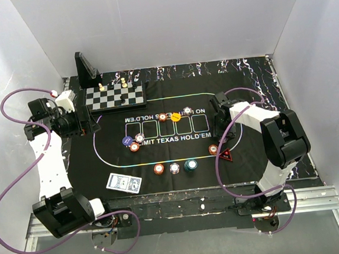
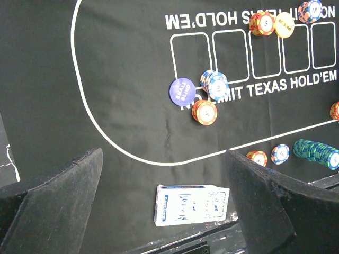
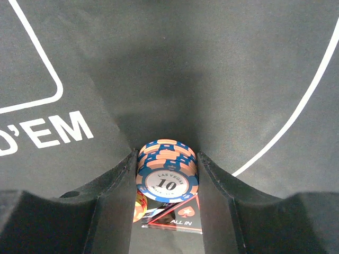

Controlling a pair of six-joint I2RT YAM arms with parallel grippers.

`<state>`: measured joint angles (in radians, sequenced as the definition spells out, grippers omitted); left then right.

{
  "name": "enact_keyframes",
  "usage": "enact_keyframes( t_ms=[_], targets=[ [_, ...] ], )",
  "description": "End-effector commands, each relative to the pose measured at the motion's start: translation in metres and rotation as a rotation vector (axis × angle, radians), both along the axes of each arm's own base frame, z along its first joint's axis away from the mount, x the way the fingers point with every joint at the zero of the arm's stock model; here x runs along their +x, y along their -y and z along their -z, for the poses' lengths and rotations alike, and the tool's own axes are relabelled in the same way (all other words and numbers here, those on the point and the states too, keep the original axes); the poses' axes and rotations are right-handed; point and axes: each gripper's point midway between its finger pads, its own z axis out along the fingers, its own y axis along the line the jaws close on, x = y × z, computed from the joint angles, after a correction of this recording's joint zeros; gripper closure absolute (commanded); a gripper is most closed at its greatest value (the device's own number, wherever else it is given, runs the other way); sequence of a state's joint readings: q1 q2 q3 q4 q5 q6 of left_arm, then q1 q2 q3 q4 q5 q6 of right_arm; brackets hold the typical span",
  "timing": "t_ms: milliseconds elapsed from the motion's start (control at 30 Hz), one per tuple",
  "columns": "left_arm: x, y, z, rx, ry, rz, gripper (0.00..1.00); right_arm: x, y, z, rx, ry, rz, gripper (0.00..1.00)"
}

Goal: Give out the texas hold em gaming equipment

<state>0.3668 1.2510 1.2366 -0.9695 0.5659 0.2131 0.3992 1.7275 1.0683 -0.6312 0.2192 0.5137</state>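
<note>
Roughly midway, I judge — chips are spread, yet the card deck (image 1: 124,182) lies whole at 7 o'clock of the mat (image 1: 110,159). At 6: one orange stack (image 1: 159,168), one white-pink stack (image 1: 174,168), one teal stack (image 1: 189,164). At 4, the right gripper (image 3: 167,159) clamps a "10" chip stack (image 3: 167,182) beside the red ALL IN triangle (image 3: 177,218). Farther — one navy disc (image 1: 125,141) at 9, one yellow disc (image 1: 175,118) at 12. Left gripper (image 2: 164,156) gapes, empty.
</note>
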Motion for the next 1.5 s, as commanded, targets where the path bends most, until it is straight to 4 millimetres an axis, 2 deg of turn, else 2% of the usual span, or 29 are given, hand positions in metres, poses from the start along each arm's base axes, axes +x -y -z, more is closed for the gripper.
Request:
enact_keyframes(
  t_ms=[0,67,233,333,433,600,700,800,967,1100,1300,1467],
  targets=[
    [-0.003,0.002,-0.009,0.001,0.039,0.01,0.0,-0.007,0.004,0.011,-0.012,-0.021,0.027,0.68],
    [-0.003,0.003,-0.009,0.0,0.037,0.009,0.0,-0.008,0.005,0.012,-0.014,-0.027,0.032,0.54],
    [-0.003,0.003,-0.009,-0.003,0.038,0.01,0.0,-0.008,0.008,0.0,-0.015,0.006,0.041,0.33],
    [-0.003,0.003,-0.009,-0.005,0.037,0.009,0.0,-0.004,0.008,-0.017,-0.008,0.046,0.042,0.26],
    [-0.002,0.003,-0.008,-0.007,0.036,0.007,0.0,0.0,0.003,-0.039,0.004,0.101,0.028,0.24],
    [-0.002,0.005,-0.01,-0.019,0.036,0.007,0.0,-0.003,-0.024,-0.08,0.042,0.191,-0.06,0.22],
    [-0.002,0.007,-0.009,-0.034,0.028,0.013,0.0,-0.017,-0.05,-0.101,0.073,0.218,-0.153,0.2],
    [-0.002,0.007,-0.01,-0.033,0.034,0.014,0.0,-0.039,-0.081,-0.11,0.153,0.205,-0.259,0.16],
    [-0.001,0.007,-0.009,-0.036,0.03,0.012,0.0,-0.078,-0.115,-0.107,0.212,0.163,-0.382,0.13],
    [-0.002,0.008,-0.009,-0.042,0.031,0.019,0.0,-0.097,-0.132,-0.096,0.204,0.116,-0.439,0.12],
    [-0.003,0.009,-0.008,-0.045,0.027,0.022,0.0,-0.107,-0.147,-0.085,0.173,0.087,-0.485,0.1],
    [-0.001,0.008,-0.011,-0.044,0.032,0.021,0.0,-0.113,-0.148,-0.067,0.132,0.039,-0.499,0.09]
  ],
)
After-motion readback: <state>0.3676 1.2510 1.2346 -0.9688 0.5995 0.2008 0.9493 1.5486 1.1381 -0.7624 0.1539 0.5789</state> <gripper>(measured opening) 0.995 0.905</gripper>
